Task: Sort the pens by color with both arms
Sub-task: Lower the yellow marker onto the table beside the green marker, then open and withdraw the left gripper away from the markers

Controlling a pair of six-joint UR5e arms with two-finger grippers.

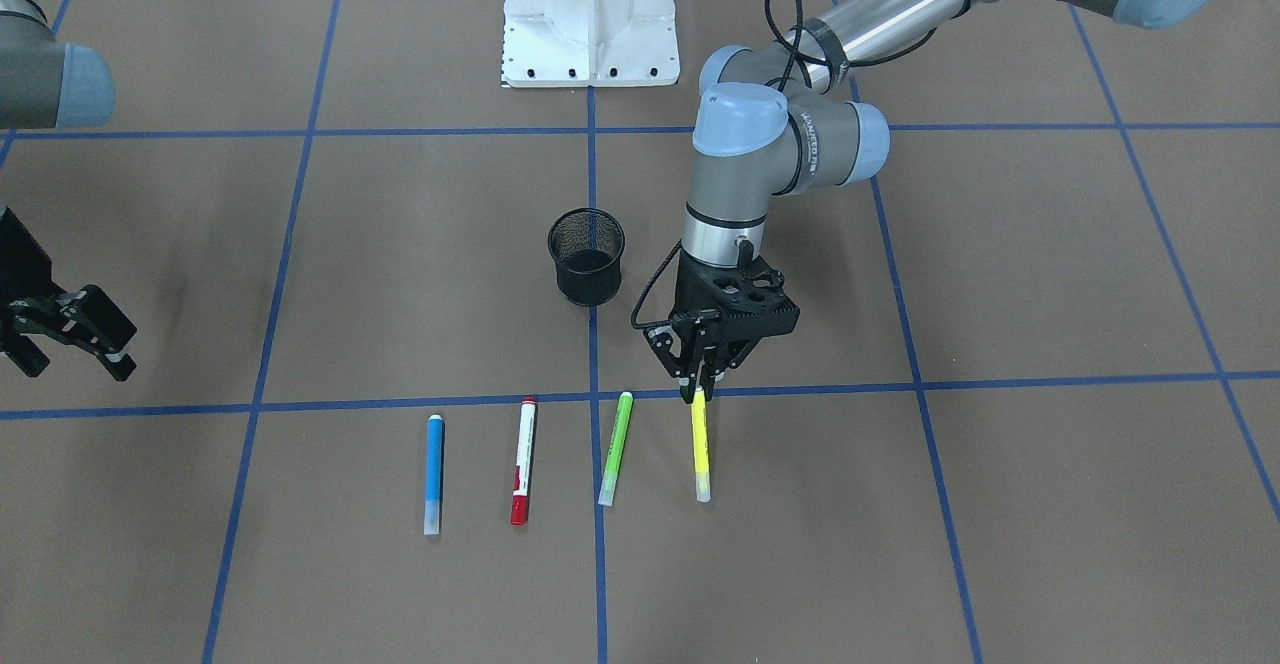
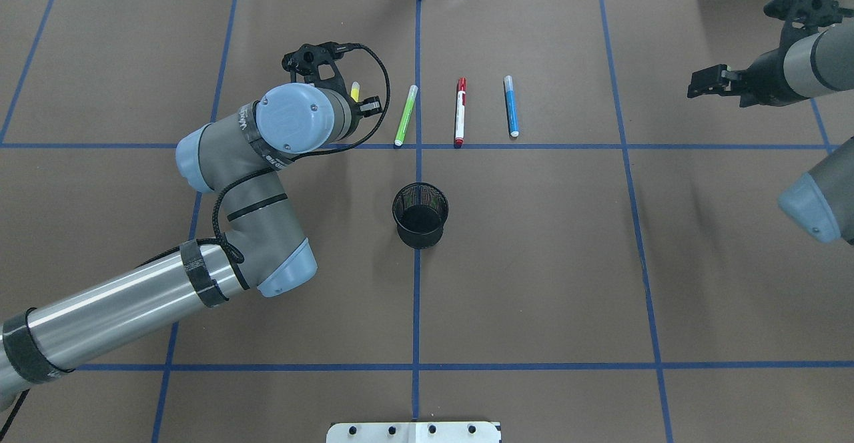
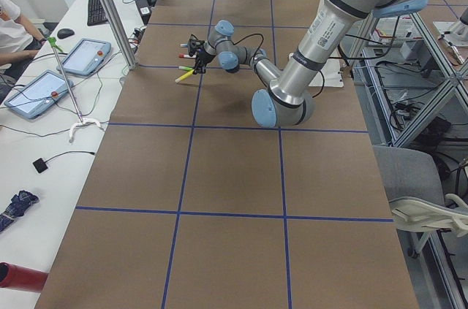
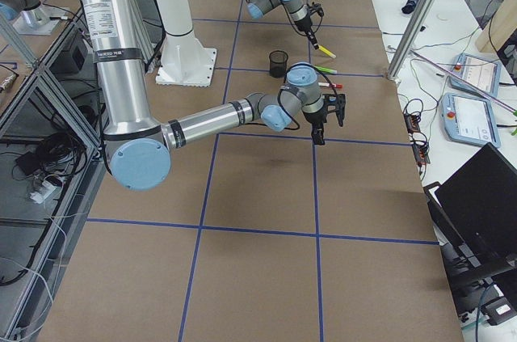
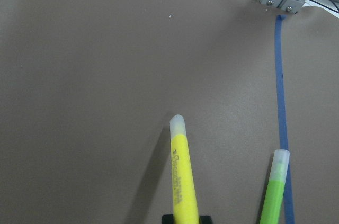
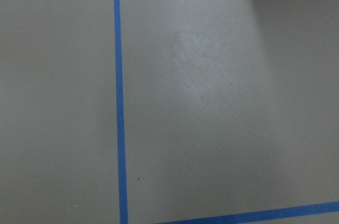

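Pens sit in a row on the operators' side of the mesh cup (image 1: 587, 256). The blue pen (image 1: 434, 472), red pen (image 1: 523, 461) and green pen (image 1: 616, 447) lie flat there. My left gripper (image 1: 700, 381) is clenched on the yellow pen (image 1: 701, 454) at its end nearest the cup. The free end looks to be resting on the table, though I can't be sure. These are light, stiff, slick barrels, so I judge a pinch nearer mid-length would swing less. My right gripper (image 1: 72, 359) hangs well apart from the cup, jaws spread and holding nothing.
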